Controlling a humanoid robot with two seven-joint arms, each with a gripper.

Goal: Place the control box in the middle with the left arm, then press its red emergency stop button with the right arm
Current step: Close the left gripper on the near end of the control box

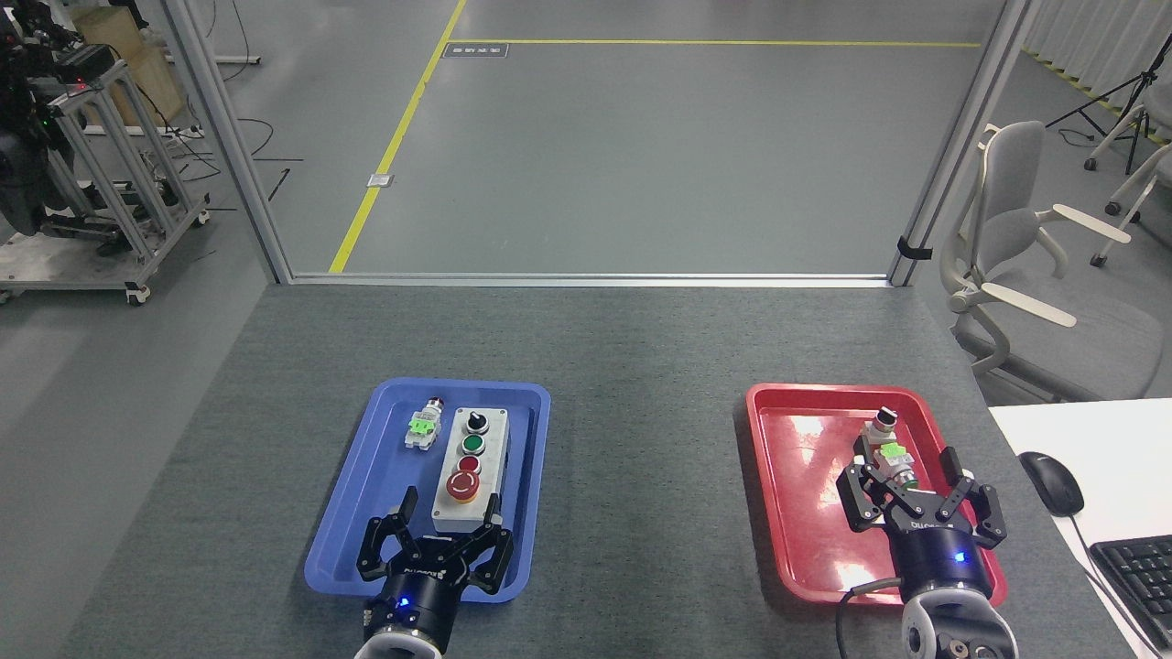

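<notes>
The light-grey control box [471,469] lies lengthwise in the blue tray [380,439]. On its top run a black knob, a green button, a small red button and the big red emergency stop button [463,484] at its near end. My left gripper [436,537] is open, its fingers spread just in front of the box's near end, not touching it. My right gripper [921,499], with a cable looping from its wrist, hangs open over the red tray [801,476]. The middle [645,476] of the dark-grey table lies between the trays.
A small white-and-green switch part [423,426] lies left of the box in the blue tray. Two similar parts [886,444] sit in the red tray by my right fingers. A white desk with a mouse [1051,481] and keyboard [1135,572] stands at the right.
</notes>
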